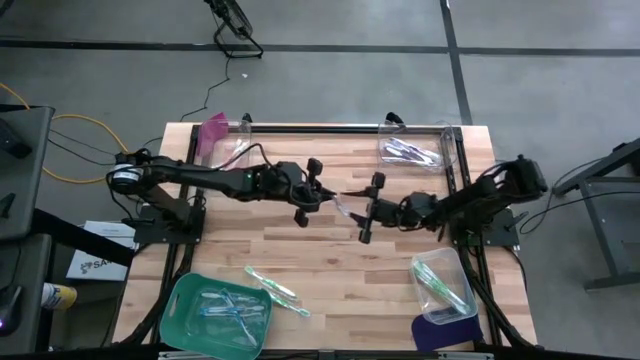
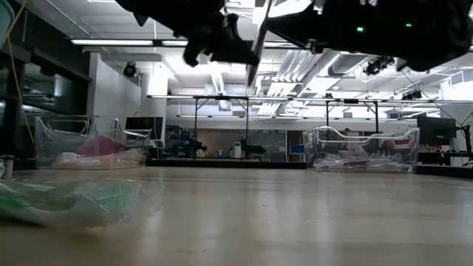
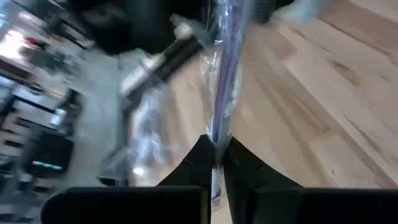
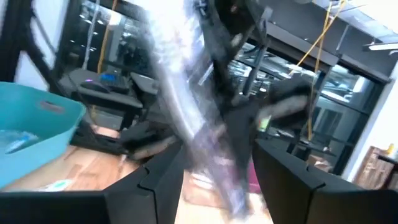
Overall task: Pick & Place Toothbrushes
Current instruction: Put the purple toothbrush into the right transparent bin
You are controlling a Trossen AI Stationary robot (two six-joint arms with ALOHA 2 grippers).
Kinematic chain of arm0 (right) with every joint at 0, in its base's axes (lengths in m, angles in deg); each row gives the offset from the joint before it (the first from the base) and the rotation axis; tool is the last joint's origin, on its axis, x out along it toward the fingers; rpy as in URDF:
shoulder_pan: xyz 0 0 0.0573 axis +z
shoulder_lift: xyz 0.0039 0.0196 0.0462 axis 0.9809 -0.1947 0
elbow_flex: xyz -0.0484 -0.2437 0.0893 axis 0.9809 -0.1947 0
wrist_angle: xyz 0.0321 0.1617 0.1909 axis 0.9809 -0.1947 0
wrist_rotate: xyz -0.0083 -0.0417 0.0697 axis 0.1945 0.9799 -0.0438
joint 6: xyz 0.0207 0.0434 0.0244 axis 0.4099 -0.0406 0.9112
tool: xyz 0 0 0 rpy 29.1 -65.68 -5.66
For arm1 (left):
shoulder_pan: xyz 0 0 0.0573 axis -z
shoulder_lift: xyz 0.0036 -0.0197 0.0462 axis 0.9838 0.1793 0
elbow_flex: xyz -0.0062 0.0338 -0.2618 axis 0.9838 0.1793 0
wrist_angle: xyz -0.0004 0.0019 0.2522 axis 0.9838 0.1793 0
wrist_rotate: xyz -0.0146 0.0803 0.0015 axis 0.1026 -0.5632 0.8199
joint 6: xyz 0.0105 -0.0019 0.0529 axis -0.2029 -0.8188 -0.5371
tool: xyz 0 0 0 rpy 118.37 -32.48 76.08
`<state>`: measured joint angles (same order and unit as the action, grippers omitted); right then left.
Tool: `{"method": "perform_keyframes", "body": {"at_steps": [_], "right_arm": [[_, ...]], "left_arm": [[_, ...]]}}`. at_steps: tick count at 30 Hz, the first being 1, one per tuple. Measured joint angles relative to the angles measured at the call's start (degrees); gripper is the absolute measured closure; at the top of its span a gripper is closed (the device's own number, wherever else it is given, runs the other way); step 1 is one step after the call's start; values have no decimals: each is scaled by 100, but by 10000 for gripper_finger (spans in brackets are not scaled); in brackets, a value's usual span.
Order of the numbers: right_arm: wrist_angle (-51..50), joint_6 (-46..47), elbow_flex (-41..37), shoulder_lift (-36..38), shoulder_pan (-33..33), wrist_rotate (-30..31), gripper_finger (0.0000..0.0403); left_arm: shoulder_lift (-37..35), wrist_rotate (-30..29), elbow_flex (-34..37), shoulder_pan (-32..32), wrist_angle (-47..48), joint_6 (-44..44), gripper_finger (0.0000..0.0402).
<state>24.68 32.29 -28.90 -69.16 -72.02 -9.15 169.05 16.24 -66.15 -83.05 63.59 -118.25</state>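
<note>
Teal tray [image 1: 180,300] holds wrapped toothbrushes [image 1: 225,308].

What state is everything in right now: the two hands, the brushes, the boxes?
Left hand, shut on a wrapped purple toothbrush, up off the table.
Right hand, open, fingers either side of that toothbrush.
Two green toothbrushes, lying loose on the table.
Teal tray, holding several brushes.
Purple-brush bin, open, brushes inside.
Green-brush bin, open, brushes inside.
</note>
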Motion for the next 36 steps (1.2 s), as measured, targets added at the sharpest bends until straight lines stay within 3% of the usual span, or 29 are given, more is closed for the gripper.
{"method": "perform_keyframes", "body": {"at_steps": [10, 14, 20, 23, 26, 30, 36], "right_arm": [[-353, 168, 499, -338, -4, -38, 230], [-394, 291, 495, -327, 134, 417, 281], [-403, 72, 495, -321, 295, 499, 385], [-404, 115, 492, -314, 301, 579, 388], [-425, 339, 493, -312, 301, 1114, 390], [-879, 345, 492, -143, 302, 1719, 393], [-2063, 353, 492, 595, 301, 3002, 393]], "left_arm": [[224, 8, 16, -4, 45, -69, 389], [223, -79, 17, -7, 81, -69, 389], [224, -169, 14, 0, 216, -124, 387], [264, -165, 14, 2, 207, -305, 366], [288, -284, 14, 4, 235, -691, 318], [281, -1077, 12, 0, 448, -884, 244], [163, -3223, 12, -3, 993, -984, 184]]}}
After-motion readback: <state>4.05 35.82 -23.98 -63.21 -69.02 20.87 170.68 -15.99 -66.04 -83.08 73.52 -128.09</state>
